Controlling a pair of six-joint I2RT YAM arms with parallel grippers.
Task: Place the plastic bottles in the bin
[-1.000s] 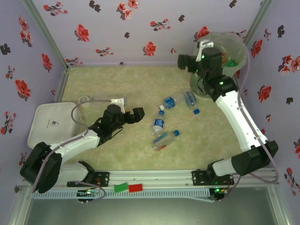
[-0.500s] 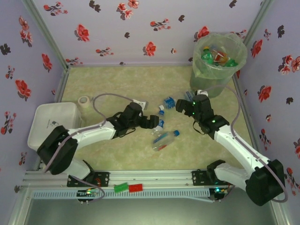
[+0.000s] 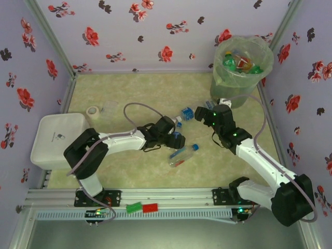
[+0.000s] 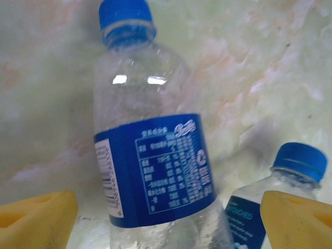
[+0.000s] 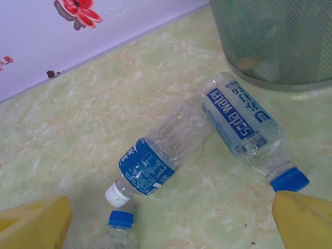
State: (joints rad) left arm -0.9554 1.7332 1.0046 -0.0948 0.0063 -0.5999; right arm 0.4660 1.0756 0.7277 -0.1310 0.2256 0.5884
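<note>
Left jaws newly astride blue-labelled bottle (image 4: 155, 166)

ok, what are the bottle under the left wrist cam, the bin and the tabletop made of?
Bottle: clear glossy plastic, going by highlights and see-through wall. Bin: translucent grey-green, mesh-textured wall, probably plastic. Tabletop: matte marbled green-cream sheet; material unclear.

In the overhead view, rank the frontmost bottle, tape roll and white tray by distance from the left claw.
1. Frontmost bottle, just beside the left claw.
2. Tape roll, far to its left.
3. White tray, at the left edge.
</note>
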